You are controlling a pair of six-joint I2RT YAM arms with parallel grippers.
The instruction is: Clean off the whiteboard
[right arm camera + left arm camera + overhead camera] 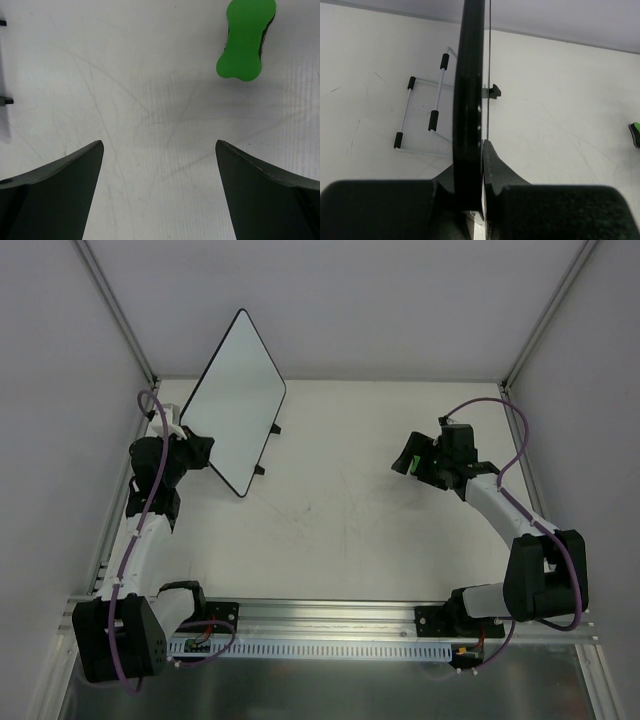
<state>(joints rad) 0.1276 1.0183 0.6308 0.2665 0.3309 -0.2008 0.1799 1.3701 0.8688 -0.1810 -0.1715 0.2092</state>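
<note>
The left gripper is clamping the black rim of the whiteboard. In the left wrist view the board is showing edge-on between the closed fingers. It is standing tilted towards the far left corner of the desk, with its white face looking bare from above. Whether its lowest corner is touching the desk cannot be told. A white wire stand with black sleeves is sitting partly hidden behind the board.

The right gripper is hovering with its fingers spread wide and nothing between them, nearer the middle than the right edge. The green bone-shaped eraser is lying on the desk just ahead of it, off towards the right finger.

The step in hand is probably fetching the eraser. To do it well, the right gripper should be shifting sideways until the eraser's narrow waist is sitting centred between the fingers. It should then be lowering squarely and closing across that waist, so the wiping face is staying free. Meanwhile the left arm should be keeping the board firm and angled towards the right arm.

No container is showing in any view.
</note>
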